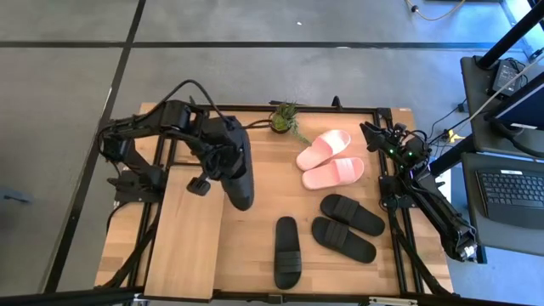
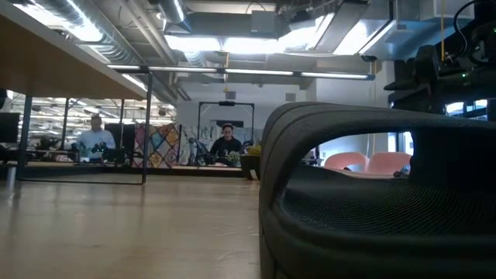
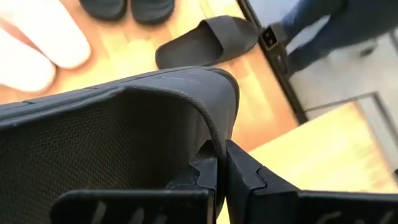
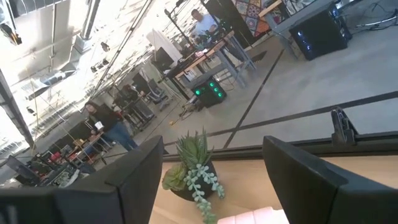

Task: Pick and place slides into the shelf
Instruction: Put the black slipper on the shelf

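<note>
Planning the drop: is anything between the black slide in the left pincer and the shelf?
Nothing visible. The left pincer grips the black slide by its strap, right at the shelf's edge; the plank top shows bare. The other slides lie away on the table.

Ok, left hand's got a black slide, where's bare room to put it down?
The shelf top is bare along its whole length. The left hand holds the black slide beside its far end. Bare tabletop also lies between the shelf and the lone black slide. It is crowded on the right: pink pair, black pair.
</note>
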Controlling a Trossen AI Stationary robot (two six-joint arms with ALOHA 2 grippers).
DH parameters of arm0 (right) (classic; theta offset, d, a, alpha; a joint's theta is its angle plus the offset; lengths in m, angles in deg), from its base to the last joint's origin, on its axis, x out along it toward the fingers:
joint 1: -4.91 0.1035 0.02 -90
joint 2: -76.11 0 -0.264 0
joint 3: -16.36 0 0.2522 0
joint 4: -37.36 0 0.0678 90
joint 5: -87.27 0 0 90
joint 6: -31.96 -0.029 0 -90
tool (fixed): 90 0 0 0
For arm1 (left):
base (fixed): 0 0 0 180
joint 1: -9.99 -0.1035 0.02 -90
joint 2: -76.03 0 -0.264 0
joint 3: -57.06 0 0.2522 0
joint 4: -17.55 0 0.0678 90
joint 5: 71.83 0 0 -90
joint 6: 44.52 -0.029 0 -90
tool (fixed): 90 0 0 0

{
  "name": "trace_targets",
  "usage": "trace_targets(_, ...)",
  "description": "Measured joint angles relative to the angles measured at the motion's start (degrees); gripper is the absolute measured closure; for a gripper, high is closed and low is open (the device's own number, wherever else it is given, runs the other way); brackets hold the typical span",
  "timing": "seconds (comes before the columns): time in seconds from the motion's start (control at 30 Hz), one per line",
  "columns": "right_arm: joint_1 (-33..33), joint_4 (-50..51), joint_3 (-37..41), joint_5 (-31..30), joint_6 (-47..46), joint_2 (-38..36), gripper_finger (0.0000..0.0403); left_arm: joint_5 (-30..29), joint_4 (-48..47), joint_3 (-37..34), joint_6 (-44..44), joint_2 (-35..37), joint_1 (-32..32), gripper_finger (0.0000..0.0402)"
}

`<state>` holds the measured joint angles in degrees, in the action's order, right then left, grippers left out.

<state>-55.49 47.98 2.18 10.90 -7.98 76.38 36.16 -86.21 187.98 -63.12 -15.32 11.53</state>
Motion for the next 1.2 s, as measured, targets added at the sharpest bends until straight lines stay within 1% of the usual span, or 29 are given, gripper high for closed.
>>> trace_targets(0.13,0.00,0.00,0.00,0.02,0.02,0.00,0.0128,-3.71,-0.02,0.00,-2.43,0.02,-0.02,0.0399)
trace_targets(0.33,0.00,0.00,0.00,0.02,0.00,0.00,0.0128,-2.76,0.03,-0.09,-3.00,-0.03,1.29,0.0399)
trace_targets(0.43,0.00,0.00,0.00,0.04,-0.09,0.00,0.0128,-1.72,0.01,-1.44,-2.61,-0.07,2.12,0.0399)
trace_targets(0.53,0.00,0.00,0.00,0.02,-0.03,0.00,0.0128,0.92,0.13,-4.14,-2.16,-0.15,3.24,0.0399)
trace_targets(0.67,0.00,0.00,0.00,0.02,-0.09,-0.02,0.0128,9.02,-0.01,-9.84,-1.76,-0.15,4.24,0.0399)
trace_targets(0.87,0.00,0.01,0.00,0.00,-0.14,-0.02,0.0128,17.38,-0.01,-16.31,-4.61,1.42,7.32,0.0399)
trace_targets(0.9,0.00,0.02,0.00,0.00,-0.14,0.00,0.0128,18.24,-0.11,-17.18,-5.34,1.60,7.98,0.0399)
trace_targets(1.0,0.00,0.02,0.00,0.00,-0.23,-0.02,0.0128,17.99,0.01,-20.06,-6.51,2.11,10.35,0.0399)
trace_targets(1.2,0.28,0.02,0.00,0.00,-0.29,-0.02,0.0128,21.17,0.02,-25.67,-3.15,2.23,14.30,0.0399)
